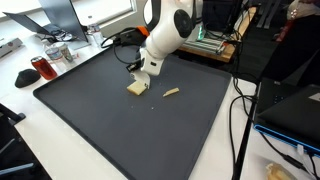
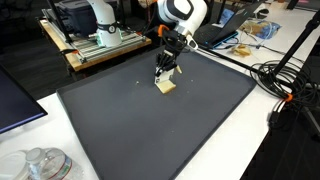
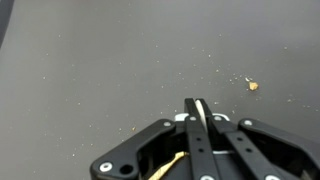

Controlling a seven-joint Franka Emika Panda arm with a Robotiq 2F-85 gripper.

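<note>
My gripper point(image 1: 144, 74) point(image 2: 167, 72) hangs low over the middle of a dark grey mat point(image 1: 120, 130) point(image 2: 150, 130). Its fingers look pressed together in the wrist view point(image 3: 197, 106), with only a thin pale sliver between the tips. A pale yellow square piece point(image 1: 137, 88) point(image 2: 165, 87) lies on the mat just under and in front of the fingertips. I cannot tell whether they touch. A smaller elongated pale piece point(image 1: 171, 93) lies a little apart on the mat. A yellow edge point(image 3: 168, 167) shows beneath the gripper body in the wrist view.
Crumbs dot the mat, one of them orange point(image 3: 252, 85). A red can point(image 1: 45, 68) and a black object point(image 1: 27, 77) stand off the mat's corner. Cables point(image 2: 285, 80) run along one side. A wooden bench with equipment point(image 2: 100, 45) stands behind. Clear containers point(image 2: 40, 165) sit near a front corner.
</note>
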